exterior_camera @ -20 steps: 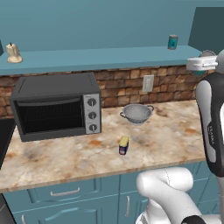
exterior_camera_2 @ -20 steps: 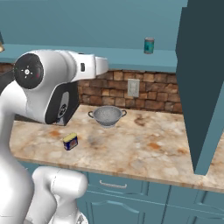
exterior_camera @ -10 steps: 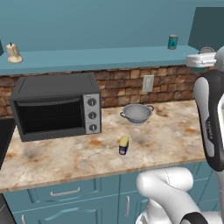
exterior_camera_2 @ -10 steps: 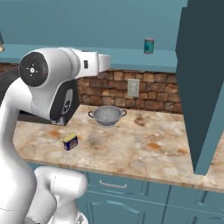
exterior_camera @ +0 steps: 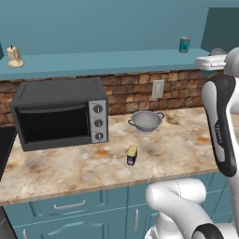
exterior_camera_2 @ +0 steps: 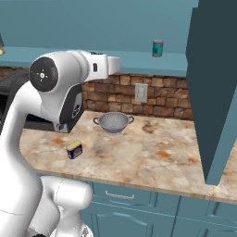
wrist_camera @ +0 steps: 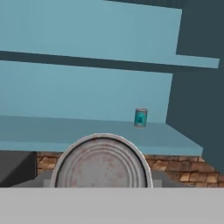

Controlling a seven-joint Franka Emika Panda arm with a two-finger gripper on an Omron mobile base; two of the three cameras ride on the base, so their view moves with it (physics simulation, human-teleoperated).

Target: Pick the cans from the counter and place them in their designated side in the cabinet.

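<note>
A can with a silvery, rust-stained round end (wrist_camera: 101,168) sits close in the hand view, and my gripper (exterior_camera: 215,56) is shut on it, raised at shelf height on the right; the fingertips are hidden behind it. A teal can (exterior_camera: 184,45) (exterior_camera_2: 158,48) (wrist_camera: 140,117) stands upright on the cabinet shelf (exterior_camera: 102,61) (wrist_camera: 65,131), ahead of the gripper and apart from it. A dark blue can with a yellow top (exterior_camera: 132,155) (exterior_camera_2: 74,149) rests on the counter (exterior_camera: 177,144) near its front edge.
A steel colander (exterior_camera: 145,120) (exterior_camera_2: 113,122) sits at the back of the counter below a wall outlet (exterior_camera: 158,88). A dark toaster oven (exterior_camera: 58,114) fills the left. A small candle (exterior_camera: 15,57) stands on the shelf's left end. A tall dark teal panel (exterior_camera_2: 215,88) rises at right.
The hand holding the can has edged slightly upward and toward the shelf. The cans on the shelf and counter have not moved.
</note>
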